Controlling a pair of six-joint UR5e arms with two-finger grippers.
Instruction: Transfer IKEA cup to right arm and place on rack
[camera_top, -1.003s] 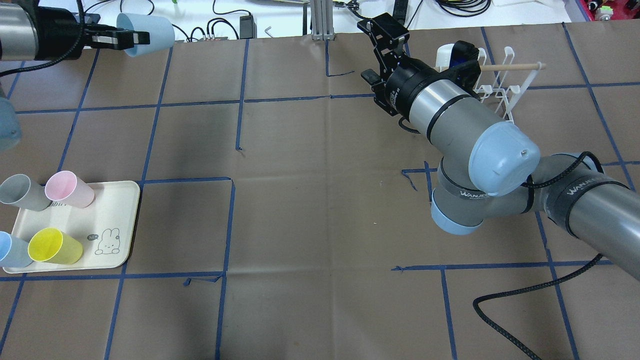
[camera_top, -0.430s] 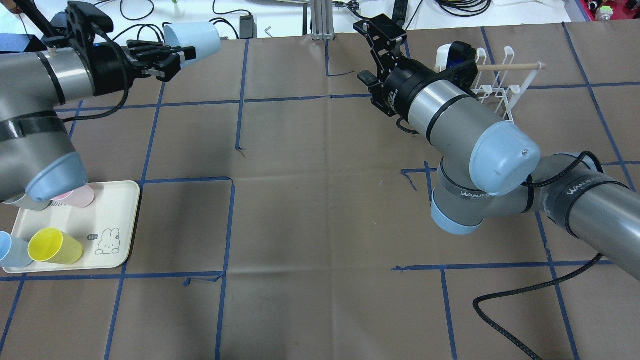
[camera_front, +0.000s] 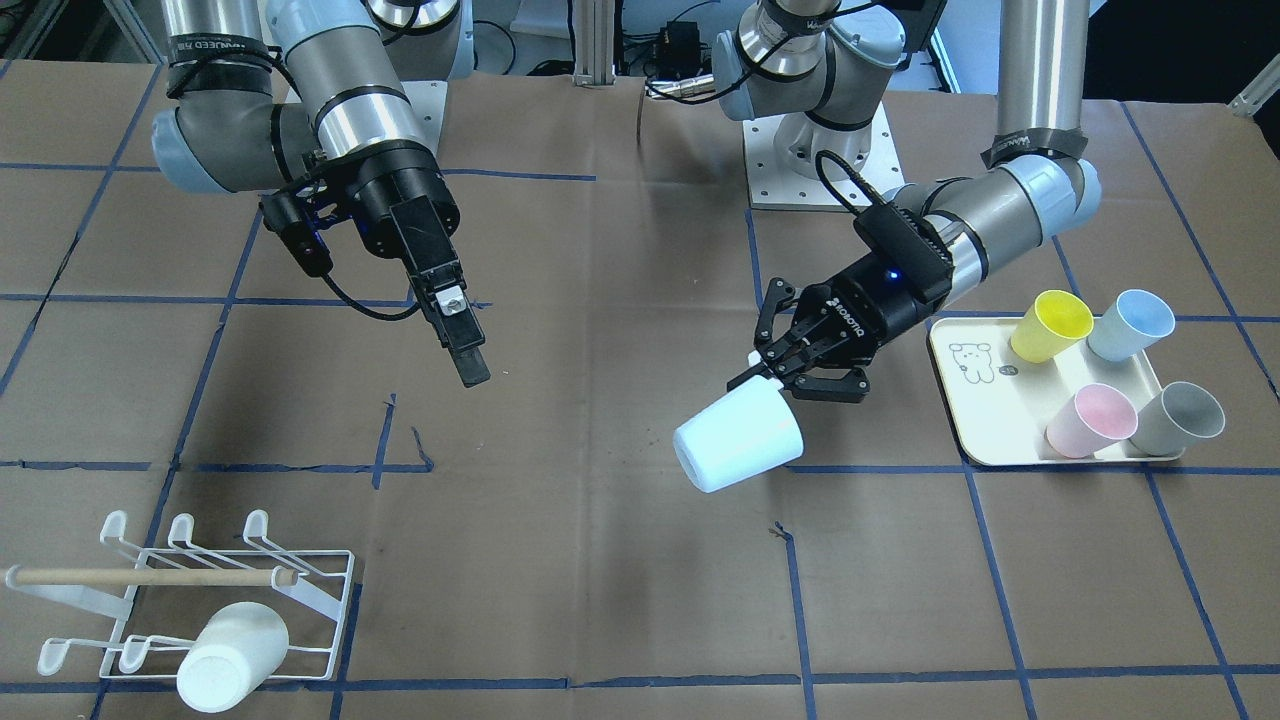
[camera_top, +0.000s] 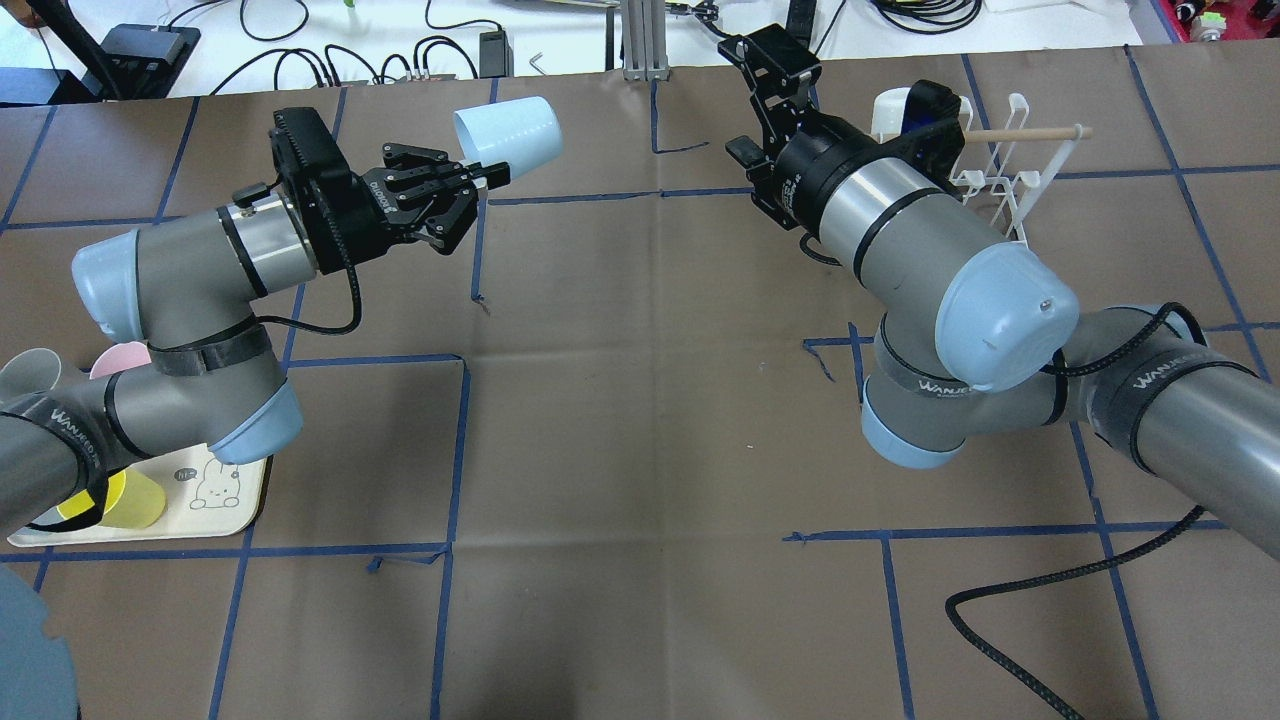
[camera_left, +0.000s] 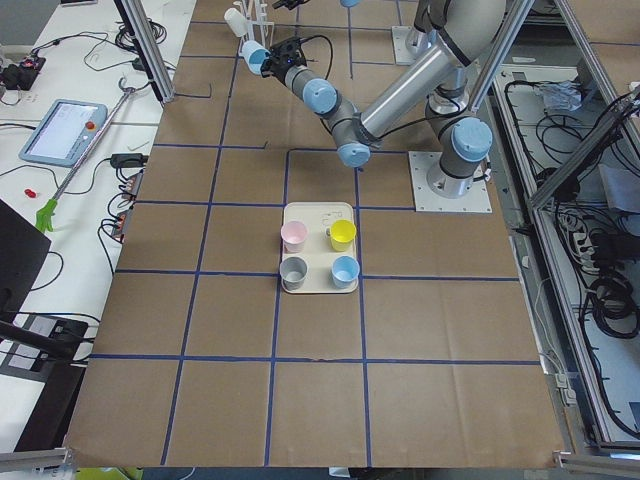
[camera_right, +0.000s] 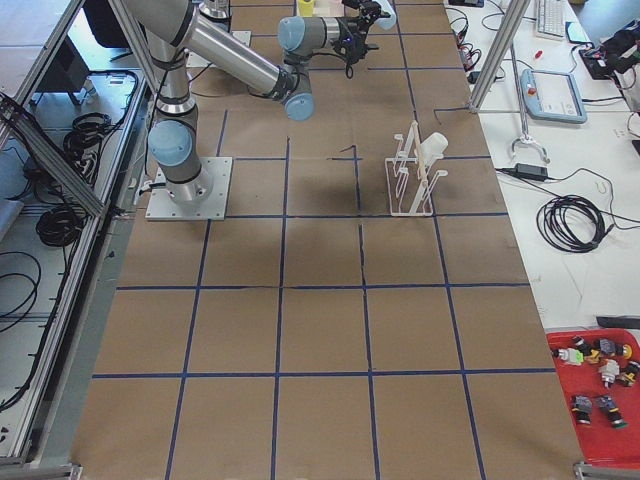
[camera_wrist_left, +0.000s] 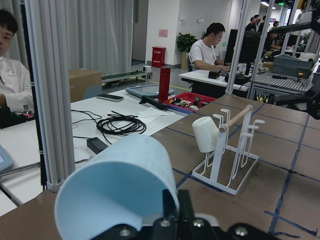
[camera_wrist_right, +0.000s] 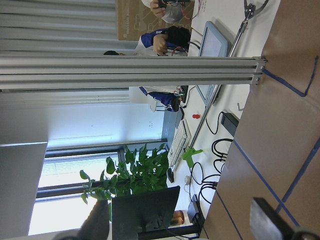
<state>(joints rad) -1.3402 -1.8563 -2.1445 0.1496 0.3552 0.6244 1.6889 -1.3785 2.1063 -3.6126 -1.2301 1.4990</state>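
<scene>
Four cups (camera_front: 1092, 420) crowd the cream tray (camera_front: 985, 425) by the counter's (camera_front: 600, 580) left edge. A white cup (camera_front: 232, 655) hangs on the rack (camera_front: 150, 577) at the far right corner. The left hand (camera_front: 768, 378) pinches the pale-blue cup (camera_front: 738, 440) by its rim, tipped sideways toward the far edge. The right hand (camera_front: 470, 372) hangs well apart from it, and it's spread wide.

1. Overhead view: high, facing forward and down on the table (camera_top: 640, 450).
2. Front-facing view: opposite side, steeply down; same tabletop.
3. Side views: high and distant, one at each table end.
4. Left wrist view: close behind the cup (camera_wrist_left: 120, 185), near level, facing the rack (camera_wrist_left: 218, 157).
5. Right wrist view: turned sideways, facing beyond the table edge.
</scene>
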